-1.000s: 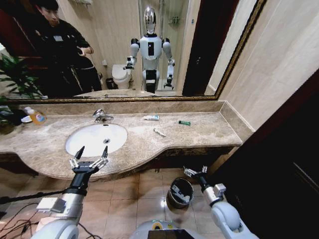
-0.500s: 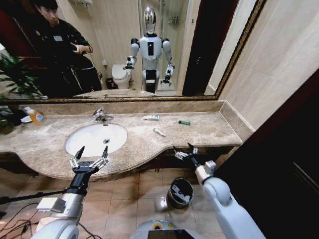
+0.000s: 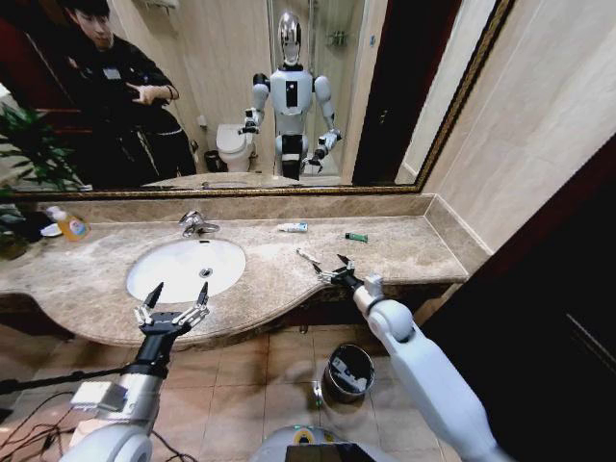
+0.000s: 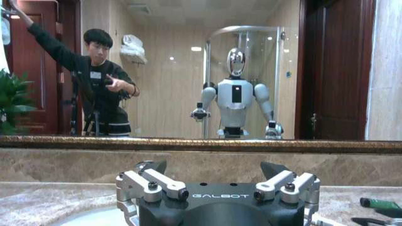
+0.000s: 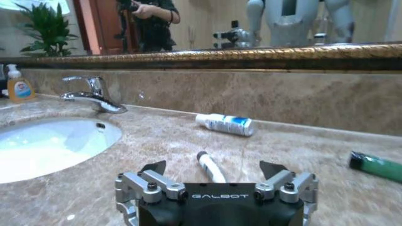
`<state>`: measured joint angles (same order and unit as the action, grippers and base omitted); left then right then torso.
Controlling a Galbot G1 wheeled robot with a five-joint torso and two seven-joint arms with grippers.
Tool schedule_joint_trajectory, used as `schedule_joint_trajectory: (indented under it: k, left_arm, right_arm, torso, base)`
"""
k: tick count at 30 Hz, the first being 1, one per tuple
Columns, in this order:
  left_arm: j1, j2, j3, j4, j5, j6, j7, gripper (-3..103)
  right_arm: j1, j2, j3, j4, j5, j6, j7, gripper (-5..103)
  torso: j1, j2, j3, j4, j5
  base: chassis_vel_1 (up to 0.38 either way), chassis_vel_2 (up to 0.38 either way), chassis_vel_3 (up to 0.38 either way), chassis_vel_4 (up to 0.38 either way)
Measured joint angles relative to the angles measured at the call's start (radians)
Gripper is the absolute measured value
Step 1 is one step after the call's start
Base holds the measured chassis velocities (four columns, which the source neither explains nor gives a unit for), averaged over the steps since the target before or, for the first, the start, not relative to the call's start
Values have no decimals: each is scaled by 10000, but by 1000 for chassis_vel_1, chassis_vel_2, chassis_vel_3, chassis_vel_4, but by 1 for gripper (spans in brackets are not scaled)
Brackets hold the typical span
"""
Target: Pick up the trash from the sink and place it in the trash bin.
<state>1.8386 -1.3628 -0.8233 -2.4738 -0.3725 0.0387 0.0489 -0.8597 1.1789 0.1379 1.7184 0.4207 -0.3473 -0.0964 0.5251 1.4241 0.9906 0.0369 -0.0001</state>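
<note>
Closest to me, on the tiled floor below the counter, stands the trash bin (image 3: 349,372), a small dark shiny cylinder with pale scraps inside it. My left gripper (image 3: 173,298) hovers at the front edge of the marble counter (image 3: 87,279) with its fingers spread wide, just before the sink (image 3: 185,268), a smooth white oval basin sunk into the mottled beige-brown stone. My right gripper (image 3: 332,269) reaches over the counter's curved front edge to the right of the basin, jaws spread apart and pinching nothing; just beyond its tips lies a slim white tube (image 5: 210,167) with a dark cap, lying flat on the polished stone. Farther back rests a stubby white-and-blue tube (image 5: 225,124) on its side, and off to the right a small green piece (image 5: 375,166), all well apart from each other. The chrome tap (image 5: 92,93) rises behind the basin, and a bottle of orange liquid (image 5: 18,86) stands at the far left corner. Behind everything runs a gilt-framed mirror (image 3: 241,191) along the wall.
</note>
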Motion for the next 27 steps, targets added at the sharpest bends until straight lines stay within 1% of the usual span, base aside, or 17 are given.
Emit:
schedule_joint_trajectory:
  k: [2, 3, 5, 6, 9, 10, 12, 19, 23, 24, 25, 27]
  left_arm:
    - [0, 0, 0, -1, 0, 0, 0, 100]
    - [0, 0, 0, -1, 0, 0, 0, 100]
    - [0, 1, 0, -1, 0, 1, 0, 100]
    - [0, 1, 0, -1, 0, 1, 0, 100]
    - [0, 0, 0, 0, 0, 0, 0, 100]
    - [0, 0, 0, 0, 0, 0, 0, 100]
    - [0, 0, 0, 0, 0, 0, 0, 100]
    - [0, 0, 0, -1, 0, 0, 0, 100]
    - [0, 0, 0, 0, 0, 0, 0, 100]
    - [0, 0, 0, 0, 0, 0, 0, 100]
    - [0, 0, 0, 0, 0, 0, 0, 100]
    - [0, 0, 0, -1, 0, 0, 0, 100]
  right_arm:
    - [641, 46, -298, -546, 131, -57, -24, 92]
    - [641, 46, -298, -546, 131, -57, -24, 92]
    - [1144, 110, -483, -1008, 187, -81, -36, 84]
    - [1144, 110, -483, -1008, 187, -81, -36, 84]
    - [1576, 249, -663, -1592, 199, -96, -48, 68]
    - [1576, 249, -663, -1592, 199, -96, -48, 68]
    - [1704, 310, -770, -1849, 200, -96, -56, 65]
    - [2040, 401, -999, -2557, 57, -81, -208, 64]
    - [2076, 376, -1088, -2678, 20, -79, -278, 62]
    - [2080, 375, -1103, -2709, 2, -79, -287, 59]
    - [2080, 375, -1103, -2709, 2, -79, -287, 59]
    - [2088, 389, -1125, -2800, -43, -77, -305, 54]
  torso:
    - [0, 0, 0, 0, 0]
    - [0, 0, 0, 0, 0]
    - [0, 0, 0, 0, 0]
    - [0, 0, 0, 0, 0]
    - [0, 0, 0, 0, 0]
    - [0, 0, 0, 0, 0]
    - [0, 0, -1, -1, 0]
    - [-1, 0, -1, 0, 0]
    - [-1, 0, -1, -1, 0]
    - [-1, 0, -1, -1, 0]
    - [-1, 0, -1, -1, 0]
    - [-1, 0, -1, -1, 0]
  base:
    - [0, 0, 0, 0]
    - [0, 0, 0, 0]
    - [0, 0, 0, 0]
    - [0, 0, 0, 0]
    - [0, 0, 0, 0]
    - [0, 0, 0, 0]
    - [0, 0, 0, 0]
    - [0, 0, 0, 0]
    - [0, 0, 0, 0]
    - [0, 0, 0, 0]
    - [0, 0, 0, 0]
    - [0, 0, 0, 0]
